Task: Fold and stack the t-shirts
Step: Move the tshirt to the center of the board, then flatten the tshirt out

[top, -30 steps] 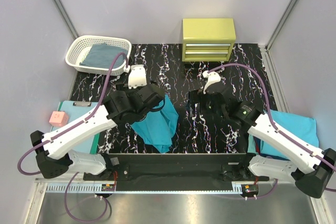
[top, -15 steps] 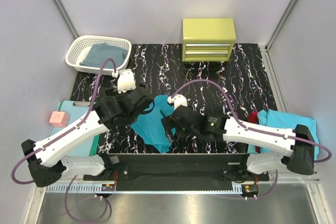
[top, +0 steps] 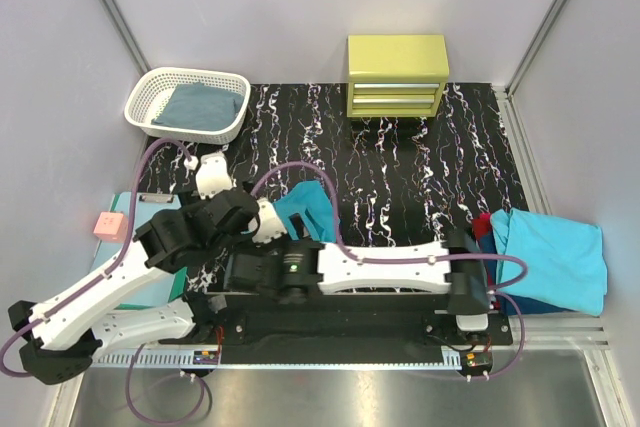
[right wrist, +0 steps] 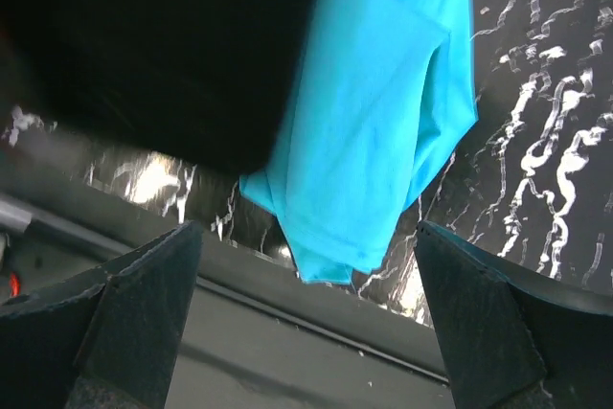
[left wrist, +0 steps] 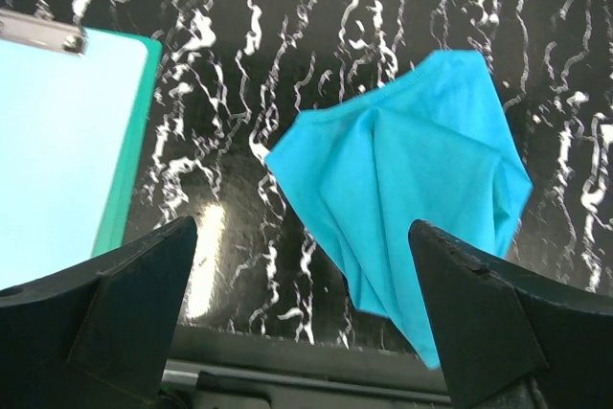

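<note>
the black, white-veined table (top: 420, 177) lies under my left fingers (left wrist: 105, 313). a crumpled teal t-shirt (left wrist: 412, 189) rests on it between them, and a mint clipboard (left wrist: 57, 141) lies past the left one. the same shirt lies between my right fingers (right wrist: 479, 323). far beyond all of them sit a white basket (top: 140, 102) and a yellow-green drawer box (top: 397, 75). a heap of shirts (top: 555, 257) lies well off to the right.
</note>
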`<move>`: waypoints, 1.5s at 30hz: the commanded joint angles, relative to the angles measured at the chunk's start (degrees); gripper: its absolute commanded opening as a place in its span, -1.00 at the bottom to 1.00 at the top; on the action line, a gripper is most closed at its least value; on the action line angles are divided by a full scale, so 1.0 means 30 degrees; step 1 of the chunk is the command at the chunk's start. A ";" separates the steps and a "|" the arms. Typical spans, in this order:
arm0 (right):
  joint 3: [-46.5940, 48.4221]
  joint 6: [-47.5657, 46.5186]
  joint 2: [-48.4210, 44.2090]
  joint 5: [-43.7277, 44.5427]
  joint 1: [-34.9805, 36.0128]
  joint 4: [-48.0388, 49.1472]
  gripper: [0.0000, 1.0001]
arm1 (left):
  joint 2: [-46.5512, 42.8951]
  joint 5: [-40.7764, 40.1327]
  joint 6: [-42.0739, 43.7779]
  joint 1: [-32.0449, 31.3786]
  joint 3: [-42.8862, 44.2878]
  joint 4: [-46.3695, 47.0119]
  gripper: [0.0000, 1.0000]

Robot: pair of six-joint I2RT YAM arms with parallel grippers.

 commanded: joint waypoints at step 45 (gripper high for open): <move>-0.7148 0.3292 -0.0015 -0.8382 -0.4017 0.6435 0.10 | -0.2184 -0.0920 -0.5028 0.0024 -0.0619 -0.5473 0.98</move>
